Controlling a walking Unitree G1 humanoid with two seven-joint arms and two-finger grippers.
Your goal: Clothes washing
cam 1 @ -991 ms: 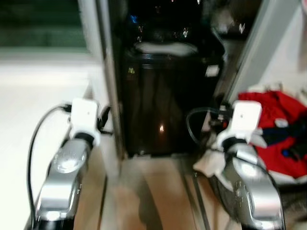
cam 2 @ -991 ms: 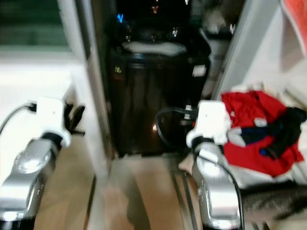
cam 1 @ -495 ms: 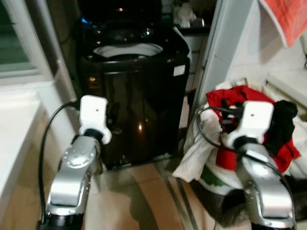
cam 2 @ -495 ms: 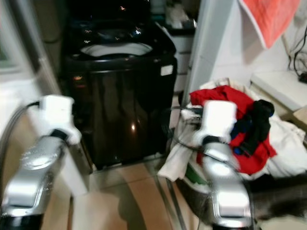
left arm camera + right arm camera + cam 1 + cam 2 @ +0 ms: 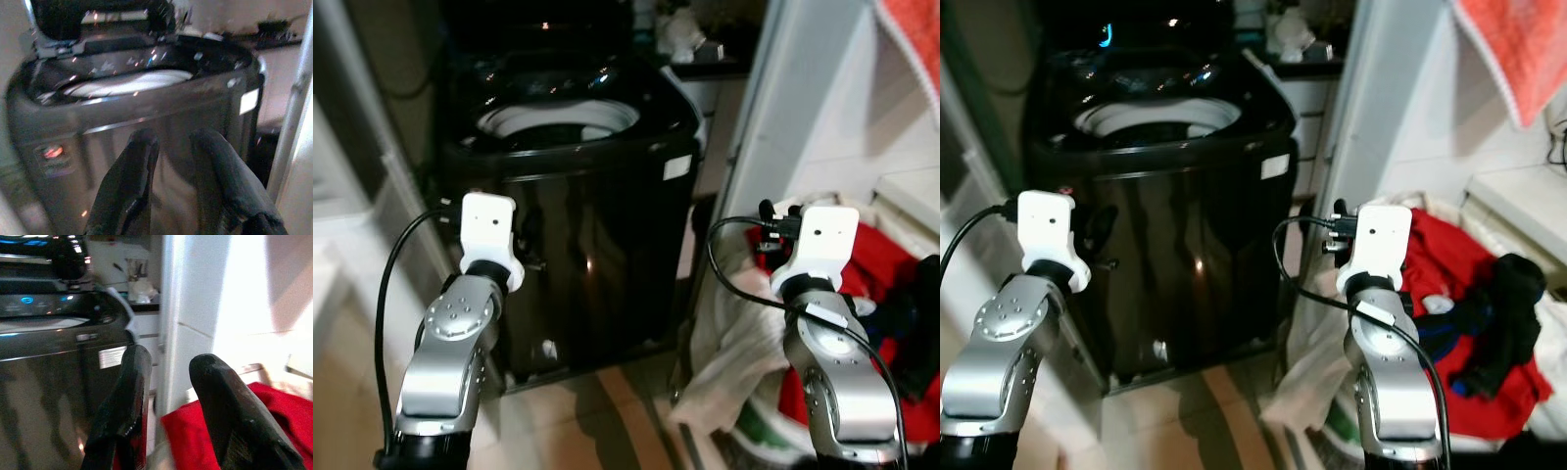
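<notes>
Tools come first: the left tool (image 5: 171,147) has its fingers apart and holds nothing, in front of the black washing machine (image 5: 578,196). The right tool (image 5: 168,377) is also spread and holds nothing. Red clothes (image 5: 1449,264) lie piled beside the machine, on its right. Farther back, the machine's lid stands up.

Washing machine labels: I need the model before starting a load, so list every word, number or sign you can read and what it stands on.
None can be read.
White sticker on the washing machine front: too blurred.
Lit panel marks: blue glows, no characters.
Red-lit label: blurred.
</notes>
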